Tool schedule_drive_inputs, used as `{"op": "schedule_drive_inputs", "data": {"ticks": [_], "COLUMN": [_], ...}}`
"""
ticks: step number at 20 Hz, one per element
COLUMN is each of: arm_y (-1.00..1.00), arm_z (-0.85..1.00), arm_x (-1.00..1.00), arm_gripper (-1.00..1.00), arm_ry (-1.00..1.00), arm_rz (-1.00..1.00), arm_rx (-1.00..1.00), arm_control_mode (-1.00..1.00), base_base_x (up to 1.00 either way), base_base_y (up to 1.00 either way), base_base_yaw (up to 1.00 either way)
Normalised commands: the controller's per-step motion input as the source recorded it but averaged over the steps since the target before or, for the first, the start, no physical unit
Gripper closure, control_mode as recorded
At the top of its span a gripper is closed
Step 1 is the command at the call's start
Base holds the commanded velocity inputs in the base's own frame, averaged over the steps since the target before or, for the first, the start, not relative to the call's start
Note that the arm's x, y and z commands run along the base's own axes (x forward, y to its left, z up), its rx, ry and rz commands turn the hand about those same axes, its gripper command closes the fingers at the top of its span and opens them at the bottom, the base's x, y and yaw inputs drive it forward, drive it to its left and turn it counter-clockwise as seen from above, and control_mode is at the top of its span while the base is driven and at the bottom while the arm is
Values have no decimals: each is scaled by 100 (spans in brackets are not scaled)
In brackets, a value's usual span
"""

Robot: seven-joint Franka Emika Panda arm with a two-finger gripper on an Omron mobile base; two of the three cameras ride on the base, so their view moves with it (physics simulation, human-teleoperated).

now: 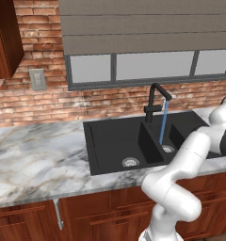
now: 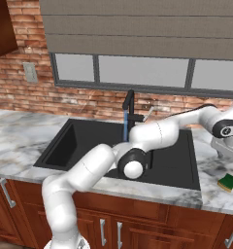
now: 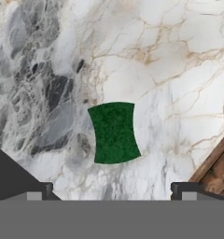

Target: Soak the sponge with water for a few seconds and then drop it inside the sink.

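Two small dark finger tips of the gripper [image 3: 112,190] are seen at the bottom of the hand view, set wide apart with nothing between them; the pincer is spread and empty. Directly beyond the gap, the small rectangular sponge with a yellow body and dark green scrubbing face [image 3: 114,132] lies green side up on the grey-veined white marble counter [image 3: 179,70], apart from both tips. In the right base view the same sponge [image 2: 229,182] is seen near the counter's front edge, well to the right of the matte black double-basin sink [image 2: 79,141], with the hand held above it at the frame's right edge. A strip of reddish-brown wooden cabinet front [image 3: 216,172] is visible past the counter edge in the hand view.

In the base views, a thin light-blue translucent stream of water [image 1: 163,123] is seen running from the black gooseneck faucet [image 1: 155,96] into the smaller basin, down towards its round silver drain [image 1: 167,149].

The step in hand is judged to be the approach for the pick-up: the water is already on, but the sponge has not yet been grasped. For the next move, a straight descent would be called for, with the tips brought down on either side of the sponge and then closed on its flanks, before it is carried left to the stream.
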Motion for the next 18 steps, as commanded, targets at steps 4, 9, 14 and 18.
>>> {"op": "schedule_drive_inputs", "data": {"ticks": [4,9,14,18], "arm_y": [0,-1,-11,-24], "arm_z": [-23,-23,-2,0], "arm_x": [18,15,14,3], "arm_gripper": [-100,-100,-100,-100], "arm_ry": [0,0,0,0], "arm_rz": [0,0,0,0], "arm_rx": [5,3,0,0], "arm_control_mode": [-100,-100,-100,-100], "base_base_x": [0,0,0,0], "base_base_y": [0,0,0,0], "base_base_yaw": [0,0,0,0]}}
